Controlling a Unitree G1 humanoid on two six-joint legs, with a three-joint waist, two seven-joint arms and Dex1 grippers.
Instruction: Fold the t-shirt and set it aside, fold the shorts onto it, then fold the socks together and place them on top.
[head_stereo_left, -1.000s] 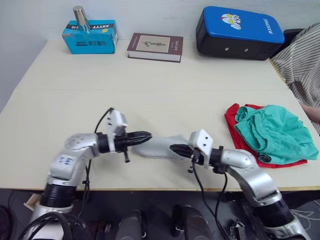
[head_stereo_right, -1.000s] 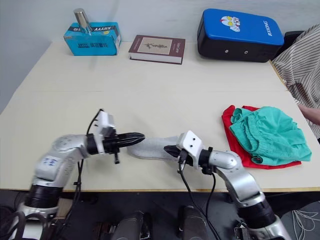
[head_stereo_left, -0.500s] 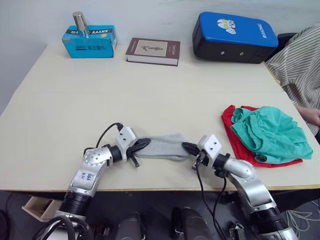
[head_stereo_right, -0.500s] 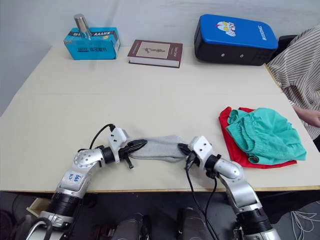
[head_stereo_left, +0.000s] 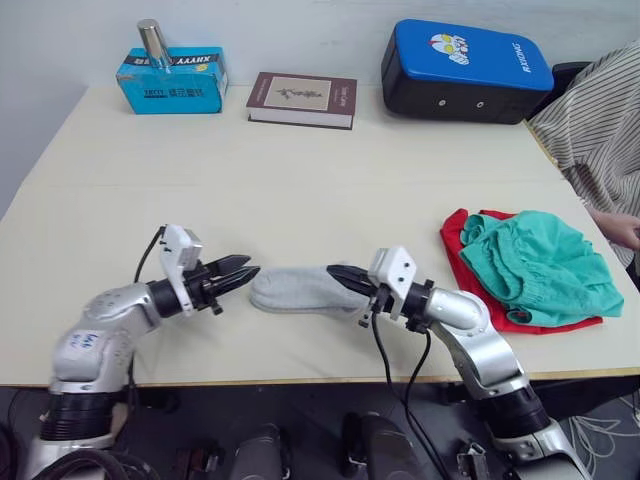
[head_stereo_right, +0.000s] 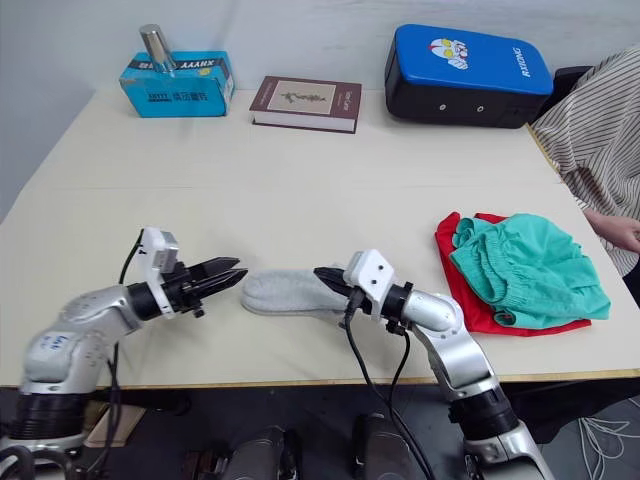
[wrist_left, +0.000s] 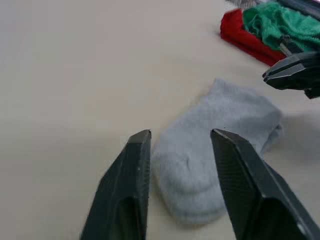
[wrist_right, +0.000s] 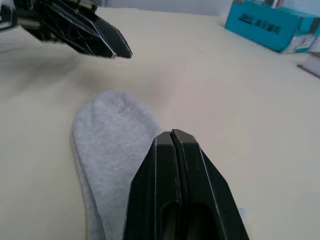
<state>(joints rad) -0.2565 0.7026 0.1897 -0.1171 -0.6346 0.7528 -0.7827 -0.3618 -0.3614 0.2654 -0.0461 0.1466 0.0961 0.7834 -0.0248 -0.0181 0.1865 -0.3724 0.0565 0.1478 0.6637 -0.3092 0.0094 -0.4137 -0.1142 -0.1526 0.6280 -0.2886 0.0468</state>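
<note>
The light grey socks (head_stereo_left: 295, 290) lie flat in a short, doubled-over bundle near the table's front edge. My left gripper (head_stereo_left: 246, 270) is open just left of the bundle's rounded end (wrist_left: 192, 185) and touches nothing. From the right, my right gripper (head_stereo_left: 333, 271) comes in with its fingers (wrist_right: 171, 150) shut, tips hovering over the socks' right part; no fabric shows between them. To the right, the teal-green shorts (head_stereo_left: 540, 265) are bunched on top of the red t-shirt (head_stereo_left: 466, 240), of which just the edges show.
Along the table's far edge stand a blue tissue box (head_stereo_left: 172, 80) with a metal cylinder (head_stereo_left: 151, 40) on it, a brown book (head_stereo_left: 302, 98) and a blue padded case (head_stereo_left: 465, 70). A person in a striped garment (head_stereo_left: 600, 110) sits at the right, hand (head_stereo_left: 620, 228) near the clothes.
Both grippers had the socks stretched between them. The left has let go, opened and drawn back left. The right has moved left over the socks, which lie about as long as before.
</note>
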